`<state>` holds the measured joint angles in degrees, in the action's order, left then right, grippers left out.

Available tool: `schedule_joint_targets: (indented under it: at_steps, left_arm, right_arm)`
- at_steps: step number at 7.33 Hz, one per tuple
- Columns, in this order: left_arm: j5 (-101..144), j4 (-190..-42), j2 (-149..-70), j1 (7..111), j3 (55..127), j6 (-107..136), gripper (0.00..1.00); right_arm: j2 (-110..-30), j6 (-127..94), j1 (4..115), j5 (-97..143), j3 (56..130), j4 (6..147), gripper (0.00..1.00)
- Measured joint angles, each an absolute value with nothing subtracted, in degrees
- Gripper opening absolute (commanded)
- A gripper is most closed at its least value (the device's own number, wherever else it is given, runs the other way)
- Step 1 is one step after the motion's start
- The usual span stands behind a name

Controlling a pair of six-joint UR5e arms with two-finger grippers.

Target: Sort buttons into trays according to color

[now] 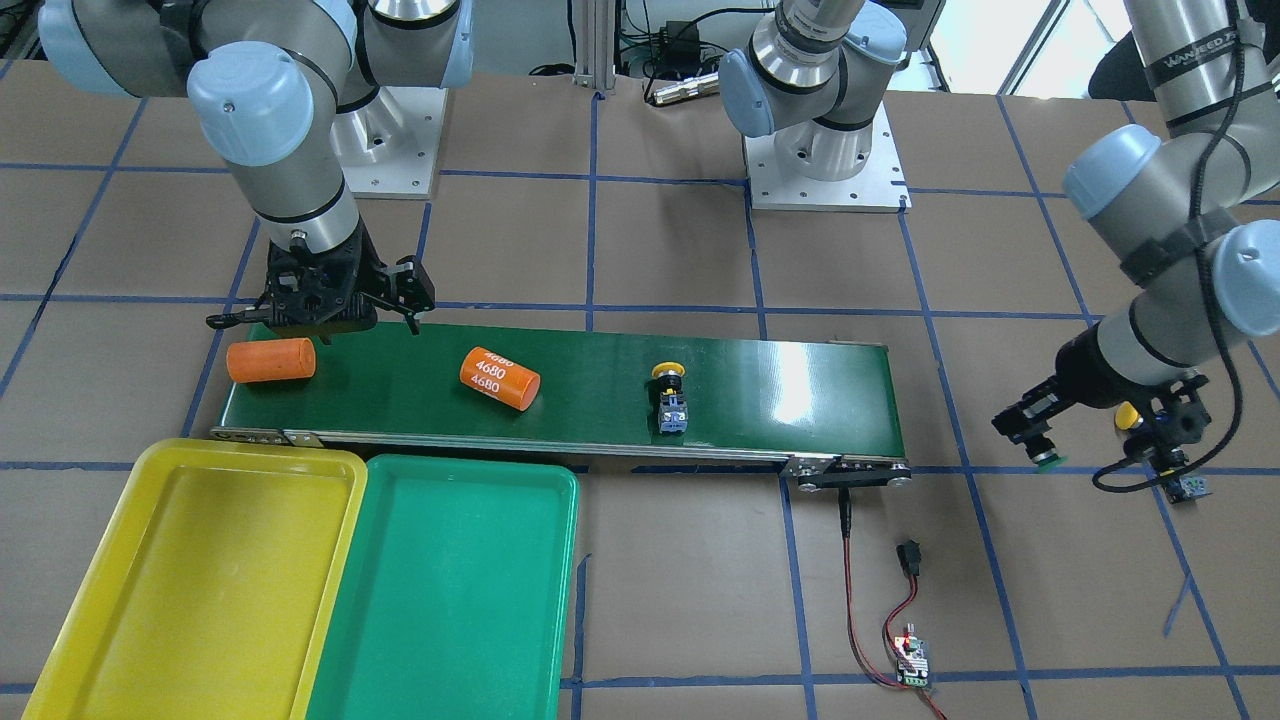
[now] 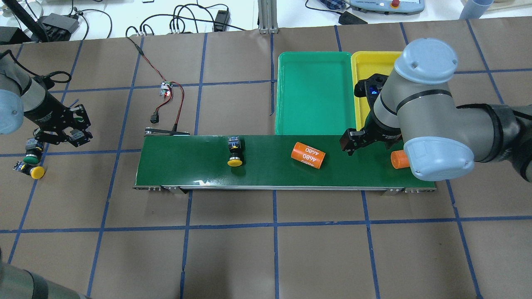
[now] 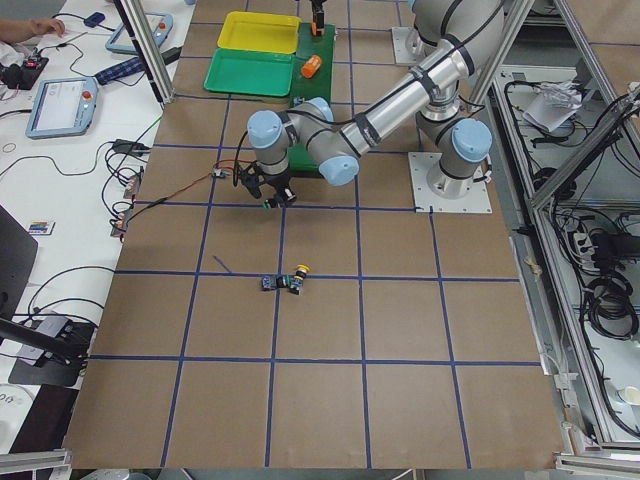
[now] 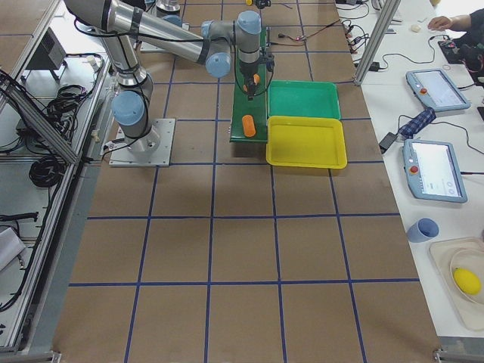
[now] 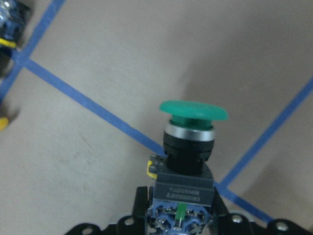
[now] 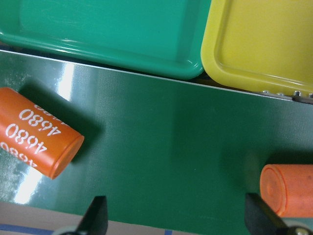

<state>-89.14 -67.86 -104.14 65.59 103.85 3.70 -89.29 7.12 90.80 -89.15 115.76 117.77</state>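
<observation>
Left gripper [image 5: 180, 221] is clamped on a green button [image 5: 189, 142], gripping its grey-blue block, cap pointing away from the wrist cam, over the brown table [image 5: 98, 88]. In the front view that's far right of frame, past the belt's end. The cap is clear of the table. Near it a yellow button [image 2: 36, 172] lies on its side on the table.

Right gripper [image 1: 313, 323] is spread wide w/ nothing in it, over the belt [image 1: 780, 390] at its left end in the front view. Wrist cam: plain orange cylinder [image 6: 288, 188] at lower right, orange cylinder marked 4680 [image 6: 39, 132] at left, both apart from the fingers [image 6: 98, 218].

2nd yellow button [image 1: 670, 395] lies mid-belt, cap toward top of frame. Yellow tray [image 1: 220, 580] & green tray [image 1: 450, 600] sit side by side, lower left, just beside the belt's lower edge.
</observation>
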Motion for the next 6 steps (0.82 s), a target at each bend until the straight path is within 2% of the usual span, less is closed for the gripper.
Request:
schedule_joint_targets:
  at_steps: [2, 6]
  left_arm:
    - [-89.07, -67.95, -100.81, 72.58, 106.96, 1.03, 0.0]
    - [-87.67, -58.63, -98.39, 77.27, 116.72, -4.65, 0.0]
  right_arm:
    - [-89.3, 7.08, 90.79, -89.12, 115.75, 117.77, 1.0]
    - [-89.3, 7.12, 90.79, -89.12, 115.75, 117.77, 1.0]
